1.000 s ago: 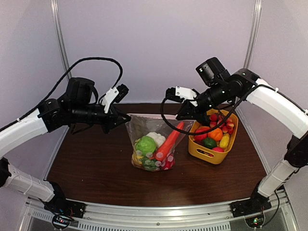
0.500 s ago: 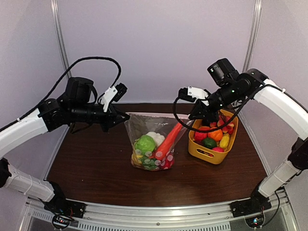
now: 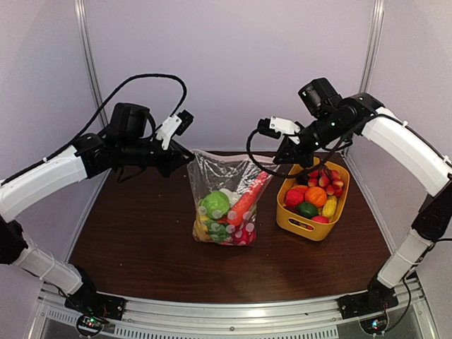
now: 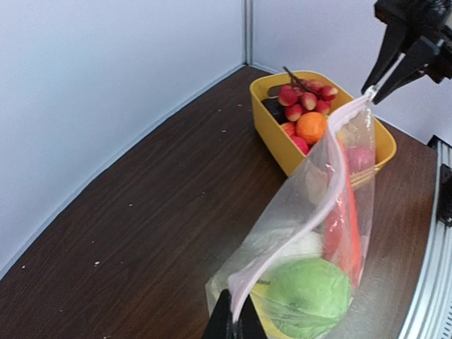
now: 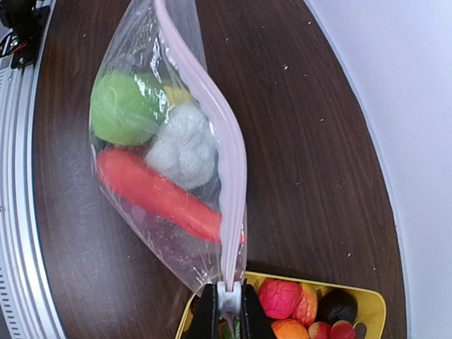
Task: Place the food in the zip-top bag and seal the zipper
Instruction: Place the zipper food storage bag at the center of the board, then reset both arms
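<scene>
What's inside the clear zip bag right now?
A green ball, white cauliflower and orange carrot show through. Smaller pieces beneath them, one yellow, are mostly covered.

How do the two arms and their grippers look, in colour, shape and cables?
The left arm and right arm have white rounded links with black joints. A loose black cable runs along each. The left gripper and right gripper have thin black fingers and a white bracket.
</scene>
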Available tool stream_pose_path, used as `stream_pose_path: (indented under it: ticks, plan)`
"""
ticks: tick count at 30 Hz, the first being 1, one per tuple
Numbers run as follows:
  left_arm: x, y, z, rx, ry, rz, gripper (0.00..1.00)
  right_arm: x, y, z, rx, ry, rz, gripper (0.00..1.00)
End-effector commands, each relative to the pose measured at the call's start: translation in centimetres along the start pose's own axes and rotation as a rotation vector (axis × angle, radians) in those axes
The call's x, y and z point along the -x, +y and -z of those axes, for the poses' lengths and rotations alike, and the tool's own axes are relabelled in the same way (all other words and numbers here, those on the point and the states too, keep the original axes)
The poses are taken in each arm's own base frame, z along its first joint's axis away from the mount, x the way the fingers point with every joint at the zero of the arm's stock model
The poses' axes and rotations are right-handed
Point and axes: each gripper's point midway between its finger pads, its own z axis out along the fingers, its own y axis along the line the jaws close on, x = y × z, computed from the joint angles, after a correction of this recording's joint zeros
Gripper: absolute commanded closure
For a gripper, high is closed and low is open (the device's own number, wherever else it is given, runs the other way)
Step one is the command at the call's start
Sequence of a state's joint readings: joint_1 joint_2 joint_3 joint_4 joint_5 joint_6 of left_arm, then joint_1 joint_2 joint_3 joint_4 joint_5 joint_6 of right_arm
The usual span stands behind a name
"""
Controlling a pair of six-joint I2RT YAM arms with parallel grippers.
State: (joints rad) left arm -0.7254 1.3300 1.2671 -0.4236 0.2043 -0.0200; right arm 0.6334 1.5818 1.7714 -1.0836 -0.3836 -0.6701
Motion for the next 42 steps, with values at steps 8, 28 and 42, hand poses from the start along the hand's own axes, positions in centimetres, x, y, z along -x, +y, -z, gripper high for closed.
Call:
stream_pose_path:
  ticks: [8,28,42]
  plan:
    - [8.7,7.9,0.0,0.153,-0.194,-0.082,1.00,6.2,-9.5,0.5,-0.171,-0.155,-0.035,0.97]
    - [-0.2,2.1,6.1,0.081,-0.184,0.096,0.11,2.8,-0.1,2.3,0.255,-0.300,-0.218,0.37]
    - [3.9,13.7,6.5,0.699,-0.138,0.143,0.02,-11.3,-18.7,17.3,-0.943,-0.359,-0.765,0.00]
